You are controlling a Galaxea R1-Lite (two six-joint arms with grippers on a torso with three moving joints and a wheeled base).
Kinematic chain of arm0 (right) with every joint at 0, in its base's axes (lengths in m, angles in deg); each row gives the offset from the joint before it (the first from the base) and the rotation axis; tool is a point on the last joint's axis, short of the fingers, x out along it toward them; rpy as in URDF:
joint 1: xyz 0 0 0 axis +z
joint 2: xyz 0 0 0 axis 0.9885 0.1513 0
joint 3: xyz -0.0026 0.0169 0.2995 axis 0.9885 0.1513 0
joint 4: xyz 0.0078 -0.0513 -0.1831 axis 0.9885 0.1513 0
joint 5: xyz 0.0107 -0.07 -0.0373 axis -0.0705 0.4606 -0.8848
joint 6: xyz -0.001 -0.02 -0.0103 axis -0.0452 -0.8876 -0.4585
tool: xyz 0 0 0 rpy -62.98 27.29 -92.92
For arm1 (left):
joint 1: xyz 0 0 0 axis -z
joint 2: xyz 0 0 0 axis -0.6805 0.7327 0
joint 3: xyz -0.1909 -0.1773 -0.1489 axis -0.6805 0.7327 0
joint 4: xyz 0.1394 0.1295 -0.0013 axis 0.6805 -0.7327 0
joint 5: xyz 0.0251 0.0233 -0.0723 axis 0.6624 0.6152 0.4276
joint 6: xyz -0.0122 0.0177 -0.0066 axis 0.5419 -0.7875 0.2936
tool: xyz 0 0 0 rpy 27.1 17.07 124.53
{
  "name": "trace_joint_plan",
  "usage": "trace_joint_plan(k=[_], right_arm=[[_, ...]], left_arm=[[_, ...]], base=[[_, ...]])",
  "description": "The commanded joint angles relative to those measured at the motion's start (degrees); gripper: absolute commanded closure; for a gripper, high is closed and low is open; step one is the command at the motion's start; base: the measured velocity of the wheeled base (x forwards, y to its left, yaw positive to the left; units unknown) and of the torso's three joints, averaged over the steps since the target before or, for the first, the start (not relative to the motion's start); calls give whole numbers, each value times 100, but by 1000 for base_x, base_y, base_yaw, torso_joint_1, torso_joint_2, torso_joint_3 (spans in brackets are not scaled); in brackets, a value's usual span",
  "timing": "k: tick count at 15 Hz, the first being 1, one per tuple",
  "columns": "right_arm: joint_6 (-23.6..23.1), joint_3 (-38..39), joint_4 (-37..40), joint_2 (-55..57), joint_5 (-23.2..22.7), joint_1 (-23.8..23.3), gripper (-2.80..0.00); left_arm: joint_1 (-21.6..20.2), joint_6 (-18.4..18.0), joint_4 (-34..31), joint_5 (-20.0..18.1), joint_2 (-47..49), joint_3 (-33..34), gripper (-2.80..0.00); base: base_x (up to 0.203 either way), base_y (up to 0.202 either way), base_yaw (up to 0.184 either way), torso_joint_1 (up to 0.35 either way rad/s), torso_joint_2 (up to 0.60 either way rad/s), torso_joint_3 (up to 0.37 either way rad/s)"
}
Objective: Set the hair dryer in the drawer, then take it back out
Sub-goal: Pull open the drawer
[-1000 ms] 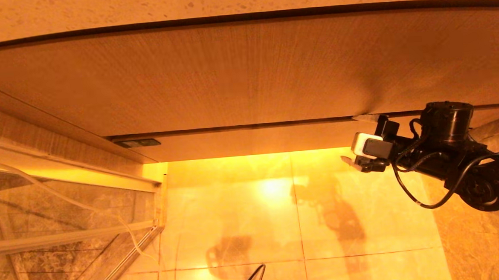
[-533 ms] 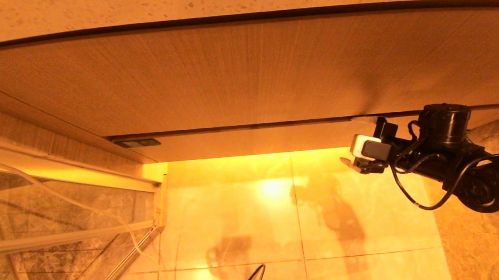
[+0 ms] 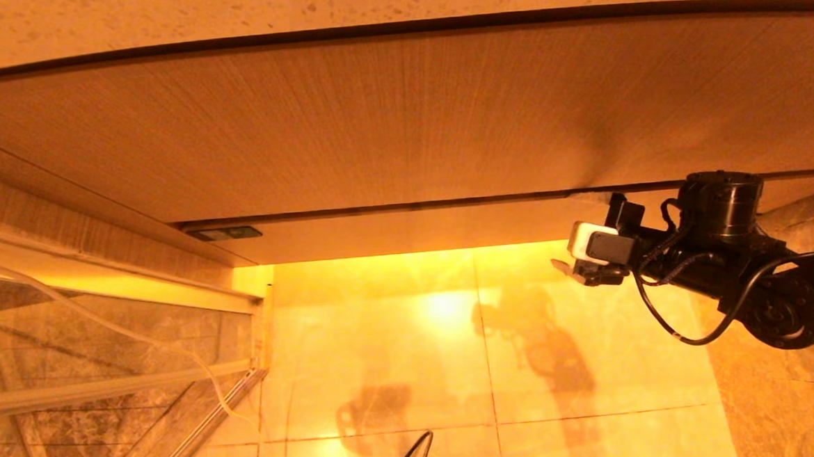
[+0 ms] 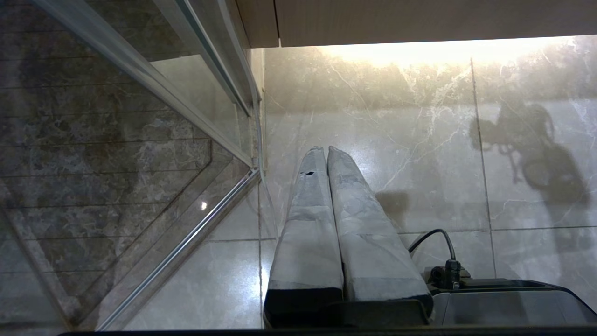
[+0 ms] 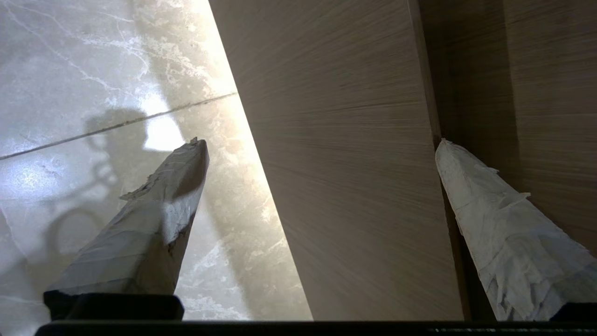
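wood-grain drawer front (image 3: 407, 228) sits closed under the taller panel, your right gripper (image 3: 576, 270) at its right end.
your right gripper's taped fingers (image 5: 154, 224) are spread wide, straddling the drawer front's edge (image 5: 345, 186), one by the seam above it. left gripper (image 4: 326, 154) is clenched empty, low over the marble floor tiles (image 4: 419, 140). hair dryer isn't visible to you.
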Motion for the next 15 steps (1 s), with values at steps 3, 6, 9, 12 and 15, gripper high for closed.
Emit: trace_joint_plan(k=[3, 6, 9, 12, 15], right_arm=[[-40, 75, -47, -157, -9, 4, -280], [-35, -23, -148, -74, -9, 4, -280], [-31, -37, -245, -16, -6, 4, -280], [-31, -91, -249, 83, -3, 4, -280], [-31, -195, -258, 185, -9, 4, -280]], left_arm=[[0, 4, 2, 1, 0, 0, 0], [0, 4, 2, 1, 0, 0, 0], [0, 4, 2, 1, 0, 0, 0], [0, 4, 2, 1, 0, 0, 0], [0, 4, 2, 1, 0, 0, 0]], base=[[0, 0, 0, 0, 0, 0], [0, 0, 0, 0, 0, 0], [0, 0, 0, 0, 0, 0], [0, 0, 0, 0, 0, 0], [0, 0, 0, 0, 0, 0]])
